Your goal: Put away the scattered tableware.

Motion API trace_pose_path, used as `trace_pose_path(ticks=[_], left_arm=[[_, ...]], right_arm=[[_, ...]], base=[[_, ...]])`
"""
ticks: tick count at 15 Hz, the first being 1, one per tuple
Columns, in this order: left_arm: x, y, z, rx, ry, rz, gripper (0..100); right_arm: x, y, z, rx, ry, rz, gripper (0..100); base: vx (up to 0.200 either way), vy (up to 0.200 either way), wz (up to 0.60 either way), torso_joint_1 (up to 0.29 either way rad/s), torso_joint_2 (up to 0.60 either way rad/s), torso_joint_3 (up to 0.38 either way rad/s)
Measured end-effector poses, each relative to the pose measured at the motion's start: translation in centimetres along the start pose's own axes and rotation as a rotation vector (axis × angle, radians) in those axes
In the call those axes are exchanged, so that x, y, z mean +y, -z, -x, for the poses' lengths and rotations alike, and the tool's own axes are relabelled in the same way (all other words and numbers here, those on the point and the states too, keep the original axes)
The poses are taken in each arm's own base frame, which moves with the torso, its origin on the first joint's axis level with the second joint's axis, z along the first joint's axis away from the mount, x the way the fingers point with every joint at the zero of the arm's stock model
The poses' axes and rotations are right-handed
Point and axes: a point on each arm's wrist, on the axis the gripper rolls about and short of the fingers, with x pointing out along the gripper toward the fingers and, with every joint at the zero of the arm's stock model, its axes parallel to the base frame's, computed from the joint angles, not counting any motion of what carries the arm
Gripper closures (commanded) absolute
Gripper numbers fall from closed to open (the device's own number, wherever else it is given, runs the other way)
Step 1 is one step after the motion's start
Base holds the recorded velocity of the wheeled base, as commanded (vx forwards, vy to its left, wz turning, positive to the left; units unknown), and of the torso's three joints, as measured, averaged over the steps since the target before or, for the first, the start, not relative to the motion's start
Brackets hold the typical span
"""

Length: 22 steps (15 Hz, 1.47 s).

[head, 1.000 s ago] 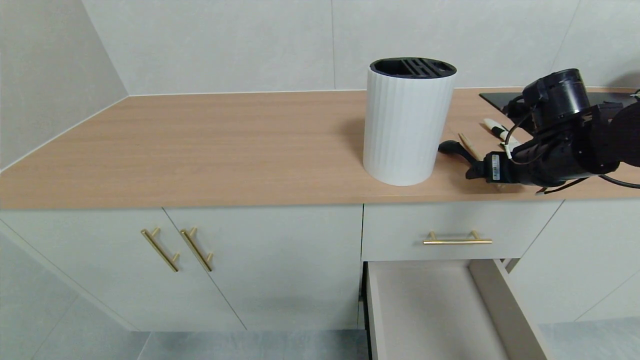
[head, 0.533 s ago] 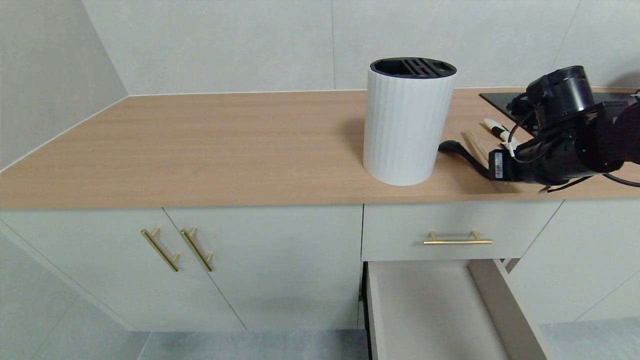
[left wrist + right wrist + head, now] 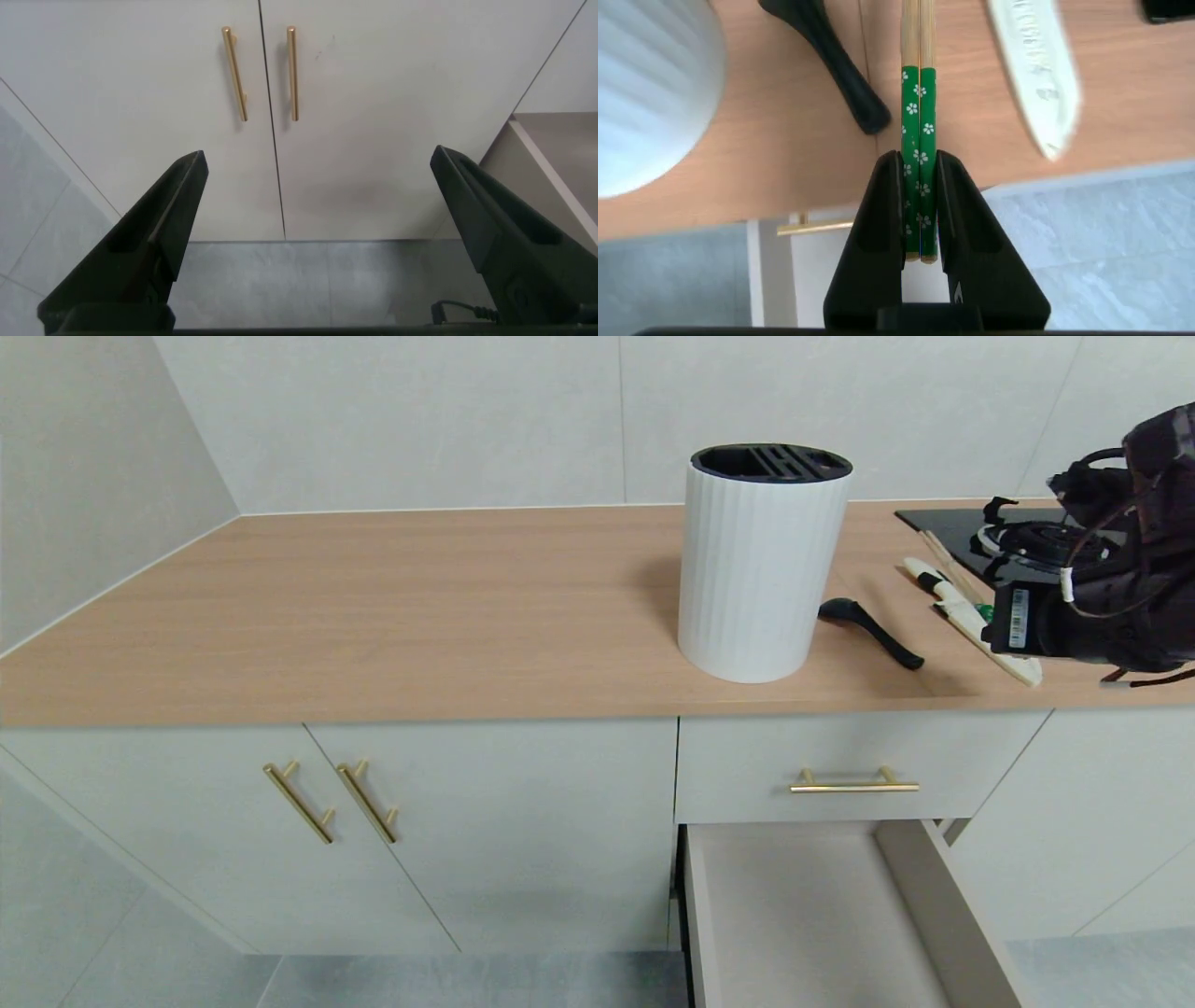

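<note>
No text can be read. A white sticker (image 3: pixel 1018 617) on the side of the right gripper (image 3: pixel 920 163), behind the jaws, carries dark barcode-like bars and tiny print, too small to make out. The white knife blade (image 3: pixel 1032 75), lying on the counter (image 3: pixel 785 159) beside the jaws that clamp the chopsticks (image 3: pixel 915 93), bears faint grey lettering, too blurred to read.
</note>
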Motion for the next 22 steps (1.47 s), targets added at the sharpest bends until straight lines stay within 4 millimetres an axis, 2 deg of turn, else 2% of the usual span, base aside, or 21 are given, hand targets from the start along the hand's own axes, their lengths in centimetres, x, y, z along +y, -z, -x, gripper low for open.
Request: trace_pose_path(ticks=[2,6,9,12,16,22], left_arm=[[0.0,0.0,0.0,0.000,0.000,0.000,0],[0.0,0.0,0.0,0.000,0.000,0.000,0],[0.0,0.0,0.0,0.000,0.000,0.000,0],[0.0,0.0,0.0,0.000,0.000,0.000,0],[0.0,0.0,0.0,0.000,0.001,0.000,0],[0.0,0.0,0.0,-0.001,0.000,0.000,0]], right_arm=[[-0.8,0.9,1.8,-0.015,-0.017,-0.008,100],[-3.0,4.3,6.1,-0.063,-0.115,-0.005,100],[-4.4,7.5,8.2,-0.065,-0.152,0.120,100],[-5.2,9.7,9.0,-0.113,-0.189,0.233,100],[-5.7,12.1,9.2,-0.165,-0.260,0.376,100],[-5.7,13.4,10.0,-0.178,-0.312,0.433,100]], base=[[0.000,0.000,0.00,0.000,0.00,0.000],[0.000,0.000,0.00,0.000,0.00,0.000],[0.000,0.000,0.00,0.000,0.00,0.000],[0.000,0.000,0.00,0.000,0.00,0.000],[0.000,0.000,0.00,-0.057,0.12,0.066],[0.000,0.000,0.00,-0.196,0.45,0.244]])
